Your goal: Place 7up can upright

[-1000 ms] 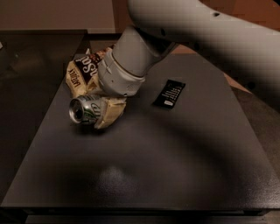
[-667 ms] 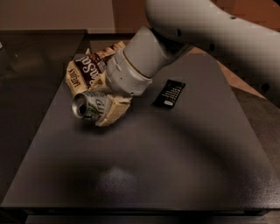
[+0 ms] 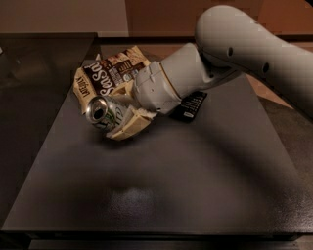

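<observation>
A dark, matte table (image 3: 161, 195) fills most of the view. A glossier dark surface (image 3: 34, 73) runs along its left side, and a plain tan wall (image 3: 58, 14) stands behind.

My arm (image 3: 244, 44) comes in from the upper right, and its far end is cut off by the frame edge. My gripper (image 3: 117, 118) sits over the back-left part of the table, with its jaws clamped on the 7up can (image 3: 103, 112). Only one cream-coloured finger (image 3: 131, 124) shows clearly, pressed along the lower right side of the can. The other finger is behind the can and my wrist housing, so I cannot make it out.

The can is not upright. It lies tilted on its side, with the silver pull-tab top facing left and toward the camera. The mouth is just a dark patch, and I cannot tell whether anything is inside. My finger covers the can's bottom end, and I cannot tell whether the can touches the table or hangs just above it.

Just behind the can lies a crumpled brown-and-cream snack bag (image 3: 110, 73). Its right edge is hidden behind my wrist, and its contents cannot be seen. A flat black wrapper (image 3: 190, 105) lies on the table to the right of my wrist. Its upper part is tucked under my arm, and its small white print is too fine to read.
</observation>
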Robot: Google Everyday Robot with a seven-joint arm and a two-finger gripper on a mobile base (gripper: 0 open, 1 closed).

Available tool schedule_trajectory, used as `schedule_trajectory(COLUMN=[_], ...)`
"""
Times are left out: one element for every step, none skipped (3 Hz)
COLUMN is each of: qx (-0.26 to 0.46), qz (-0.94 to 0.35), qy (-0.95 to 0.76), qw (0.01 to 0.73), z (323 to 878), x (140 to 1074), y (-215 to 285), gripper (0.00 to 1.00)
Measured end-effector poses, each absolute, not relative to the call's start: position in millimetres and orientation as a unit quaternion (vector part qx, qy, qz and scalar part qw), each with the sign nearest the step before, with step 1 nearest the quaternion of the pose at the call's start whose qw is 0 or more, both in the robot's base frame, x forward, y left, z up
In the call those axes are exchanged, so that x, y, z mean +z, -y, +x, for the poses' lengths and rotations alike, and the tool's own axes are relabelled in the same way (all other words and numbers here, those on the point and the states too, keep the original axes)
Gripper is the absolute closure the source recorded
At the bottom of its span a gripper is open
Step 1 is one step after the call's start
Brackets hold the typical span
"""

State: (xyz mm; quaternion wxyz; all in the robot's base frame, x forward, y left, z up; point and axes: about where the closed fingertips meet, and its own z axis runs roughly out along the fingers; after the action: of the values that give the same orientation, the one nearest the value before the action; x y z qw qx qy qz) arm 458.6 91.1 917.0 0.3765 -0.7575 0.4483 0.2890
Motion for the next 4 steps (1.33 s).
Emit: schedule_trajectory(qx=[0.329, 0.363, 0.379, 0.379], qz=[-0.725, -0.699, -0.686, -0.686], qy=[-0.441, -0.426, -0.418, -0.418], qw=[0.415, 0.445, 0.46, 0.46], z=[459, 458, 457, 457], x=[927, 941, 949, 949], y=[-92, -93, -94, -94], gripper=[1.0, 1.0, 1.0, 1.0])
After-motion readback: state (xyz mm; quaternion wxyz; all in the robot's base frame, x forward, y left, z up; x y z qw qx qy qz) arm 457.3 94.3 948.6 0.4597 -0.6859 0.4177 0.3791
